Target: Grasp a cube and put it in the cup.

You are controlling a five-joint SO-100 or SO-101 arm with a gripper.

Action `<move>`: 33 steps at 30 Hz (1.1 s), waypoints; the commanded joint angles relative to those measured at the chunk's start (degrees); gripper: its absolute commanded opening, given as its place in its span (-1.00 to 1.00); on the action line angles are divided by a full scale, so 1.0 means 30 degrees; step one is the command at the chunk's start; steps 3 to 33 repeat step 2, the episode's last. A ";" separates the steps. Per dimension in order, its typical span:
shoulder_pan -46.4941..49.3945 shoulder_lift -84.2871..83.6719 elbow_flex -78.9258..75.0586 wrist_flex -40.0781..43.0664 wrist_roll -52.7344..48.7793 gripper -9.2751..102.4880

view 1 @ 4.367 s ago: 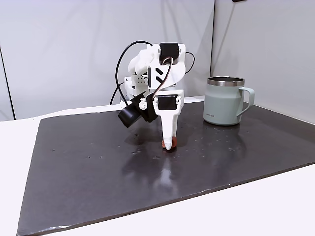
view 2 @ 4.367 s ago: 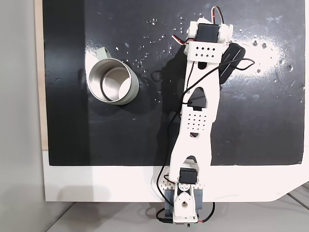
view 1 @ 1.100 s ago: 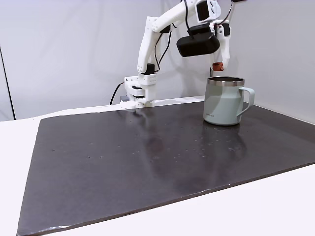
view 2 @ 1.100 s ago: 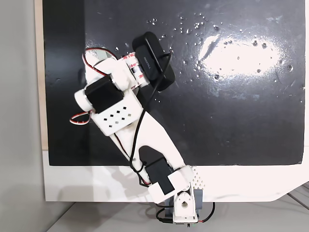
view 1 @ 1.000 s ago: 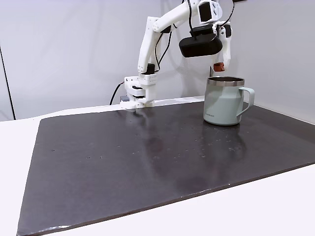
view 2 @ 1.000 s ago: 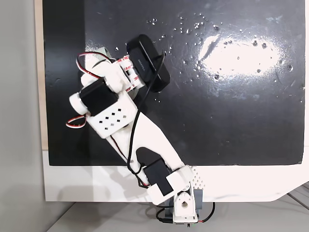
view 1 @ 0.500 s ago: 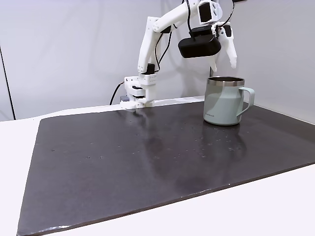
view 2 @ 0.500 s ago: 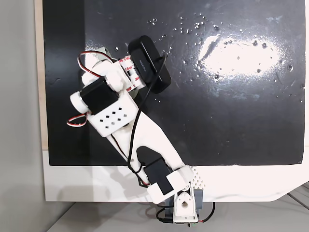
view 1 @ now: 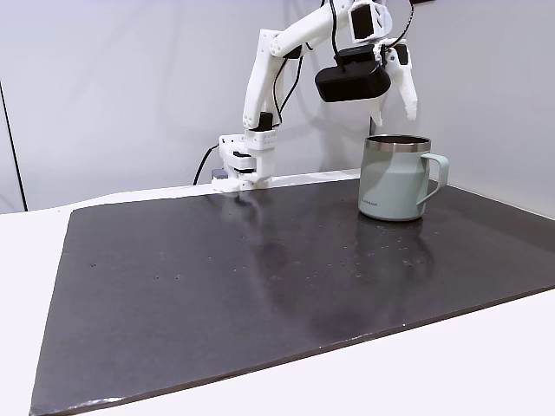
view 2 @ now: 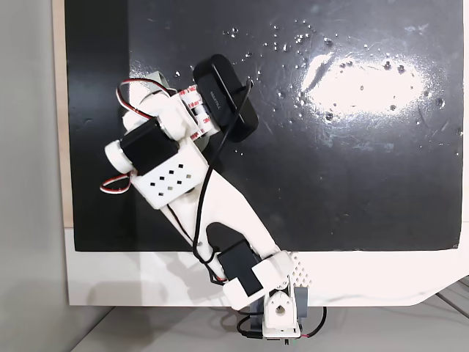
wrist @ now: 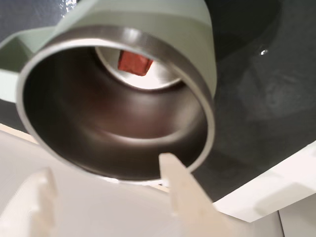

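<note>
- The jaws [view 1: 395,111] hang above the cup [view 1: 395,178] in a fixed view, spread apart with nothing between them.
- In the wrist view the two pale fingertips [wrist: 173,170] stand at the bottom edge, well apart, with the cup's [wrist: 163,29] steel rim just beyond them.
- The cube [wrist: 134,61] lies on the cup's bright floor, far below the jaws and clear of both tips.
- It rests toward the far side of the floor as the wrist view shows it, partly cut off by the rim.
- The cup stands upright on the dark mat [view 1: 260,277], directly beneath the jaws; its handle [view 1: 436,178] points right in a fixed view.
- In a fixed view from above, the arm [view 2: 176,169] reaches from its base [view 2: 275,312] at the bottom edge up and left, covering most of the cup; a sliver of pale handle [view 2: 152,83] shows beside the wrist.
- The black camera housing [view 2: 223,99] sits just right of the jaws in that view.
- The mat lies on a white counter [view 1: 451,373].
</note>
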 commanded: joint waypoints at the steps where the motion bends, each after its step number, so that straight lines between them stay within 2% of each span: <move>1: 0.0176 0.0322 -0.0352 0.0117 -0.0059 -0.43; 33: 0.0146 0.0322 -0.0352 0.0117 -0.0059 -0.43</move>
